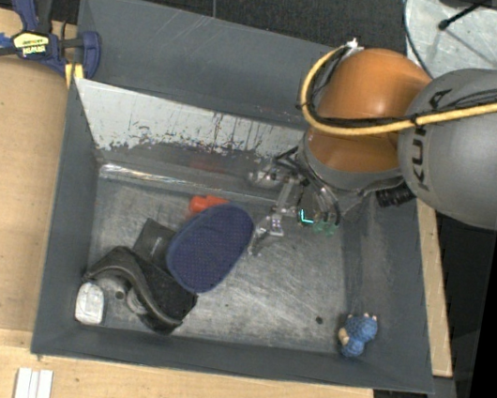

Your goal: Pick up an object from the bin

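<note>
My gripper [266, 233] hangs over the middle of the bin, its fingertips just right of the upper end of a dark blue oval pad [209, 247]. Nothing shows between the fingers. The pad lies tilted, leaning over a black tool. A small orange piece [206, 203] peeks out behind the pad's upper left edge, close to the back wall.
A black tool with a curved handle [146, 285] and a white end [90, 303] lies in the front left corner. A small blue toy [357, 333] sits in the front right corner. The arm's orange cover hangs above the bin's back right.
</note>
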`<state>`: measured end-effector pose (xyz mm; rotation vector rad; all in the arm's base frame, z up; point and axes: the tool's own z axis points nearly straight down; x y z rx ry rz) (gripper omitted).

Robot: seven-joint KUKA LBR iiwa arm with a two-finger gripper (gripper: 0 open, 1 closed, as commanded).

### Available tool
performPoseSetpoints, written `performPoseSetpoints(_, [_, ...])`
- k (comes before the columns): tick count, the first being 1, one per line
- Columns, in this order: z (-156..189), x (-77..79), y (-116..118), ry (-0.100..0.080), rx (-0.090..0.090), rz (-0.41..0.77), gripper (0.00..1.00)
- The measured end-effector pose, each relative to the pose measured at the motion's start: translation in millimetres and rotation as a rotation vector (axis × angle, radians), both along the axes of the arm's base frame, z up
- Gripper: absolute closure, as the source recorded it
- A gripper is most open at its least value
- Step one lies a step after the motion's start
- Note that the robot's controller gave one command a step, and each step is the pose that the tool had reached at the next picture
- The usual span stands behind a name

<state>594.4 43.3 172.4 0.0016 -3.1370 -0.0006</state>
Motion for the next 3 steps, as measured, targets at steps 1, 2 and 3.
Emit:
performPoseSetpoints(1, [-83.3, 6.0, 19.0, -0.020, 0.000, 0.021, 0.00])
performPoseSetpoints(2, [-85.5, 4.1, 19.2, -0.011, 0.000, 0.022, 1.00])
performPoseSetpoints(3, [39.5, 19.6, 20.0, -0.015, -0.001, 0.375, 1.00])
